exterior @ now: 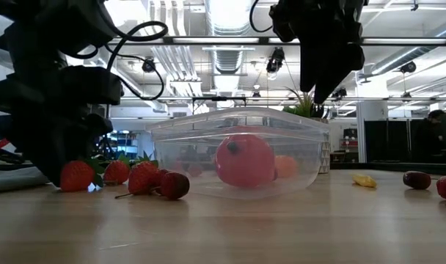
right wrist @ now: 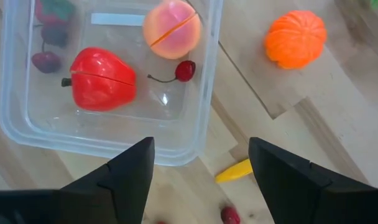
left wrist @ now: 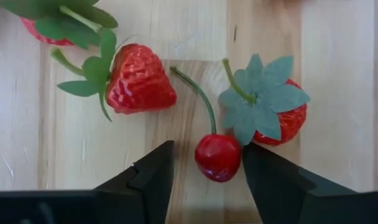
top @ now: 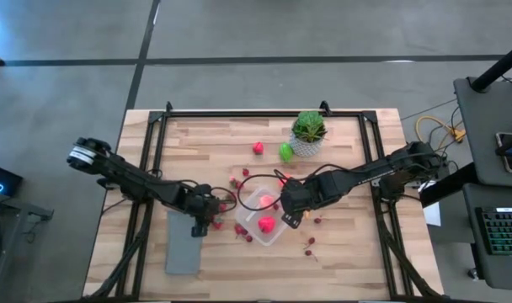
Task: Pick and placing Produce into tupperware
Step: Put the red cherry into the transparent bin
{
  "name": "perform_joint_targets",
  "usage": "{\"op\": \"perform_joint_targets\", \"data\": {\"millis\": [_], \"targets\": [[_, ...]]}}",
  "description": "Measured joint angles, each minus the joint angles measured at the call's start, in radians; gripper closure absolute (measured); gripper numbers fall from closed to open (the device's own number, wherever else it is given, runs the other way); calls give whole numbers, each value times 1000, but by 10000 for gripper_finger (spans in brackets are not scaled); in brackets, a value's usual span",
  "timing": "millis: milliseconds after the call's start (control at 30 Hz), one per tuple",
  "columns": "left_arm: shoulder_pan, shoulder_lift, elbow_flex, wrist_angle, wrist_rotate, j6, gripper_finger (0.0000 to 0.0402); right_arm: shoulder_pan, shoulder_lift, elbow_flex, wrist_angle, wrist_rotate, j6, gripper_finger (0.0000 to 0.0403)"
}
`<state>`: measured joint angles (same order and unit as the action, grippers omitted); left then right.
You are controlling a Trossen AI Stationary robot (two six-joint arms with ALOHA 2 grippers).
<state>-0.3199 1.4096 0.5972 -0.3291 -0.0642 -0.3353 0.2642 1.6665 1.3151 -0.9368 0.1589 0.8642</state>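
My left gripper [left wrist: 207, 180] is down at the table, left of the tupperware [top: 249, 195], and open. A red cherry [left wrist: 217, 157] with a green stem lies on the wood between its fingers. A strawberry [left wrist: 139, 79] lies just beyond it, and another [left wrist: 282, 118] lies beside one finger. My right gripper [right wrist: 201, 180] hangs open above the tupperware's near right rim [right wrist: 195, 152] with nothing between its fingers. In the box lie a red piece [right wrist: 102, 78], a pink one [right wrist: 171, 28] and a cherry [right wrist: 185, 71]. My left gripper points steeply down, one finger on each side of the cherry, which lies on the table. One finger [left wrist: 267, 180] stands right against the cherry's side [left wrist: 237, 155]; I cannot tell whether it touches. A gap shows between the cherry and the other finger [left wrist: 155, 177].
A potted spiky plant [top: 308, 130], a green piece [top: 285, 151] and a red one [top: 258, 148] stand at the back. A flat grey rectangle [top: 184, 244] lies front left. An orange piece [right wrist: 296, 38], a yellow one [right wrist: 234, 171] and loose cherries [top: 310, 246] lie right of the box.
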Motion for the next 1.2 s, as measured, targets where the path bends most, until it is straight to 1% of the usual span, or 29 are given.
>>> {"op": "perform_joint_targets", "data": {"millis": [267, 433, 567, 800, 967, 1133, 1200], "targets": [[-8, 6, 3, 5, -7, -2, 257, 0, 0, -6, -3, 0, 0, 154], [-9, 3, 3, 11, 4, -2, 277, 0, -1, -6, -3, 0, 0, 151], [-9, 2, 17, -16, 17, -2, 288, 0, -2, -6, -3, 0, 0, 154], [-9, 0, 98, -152, 3, 6, 306, 0, -18, -6, -3, 8, -2, 156], [-9, -3, 136, -197, -18, 9, 309, 0, -46, -6, -3, 30, -9, 158], [-9, -7, 192, -254, -28, 8, 309, 5, -90, -7, -17, 68, -6, 156], [-9, -15, 222, -266, -50, 9, 309, 9, -112, -7, -41, 94, 6, 157]]}}
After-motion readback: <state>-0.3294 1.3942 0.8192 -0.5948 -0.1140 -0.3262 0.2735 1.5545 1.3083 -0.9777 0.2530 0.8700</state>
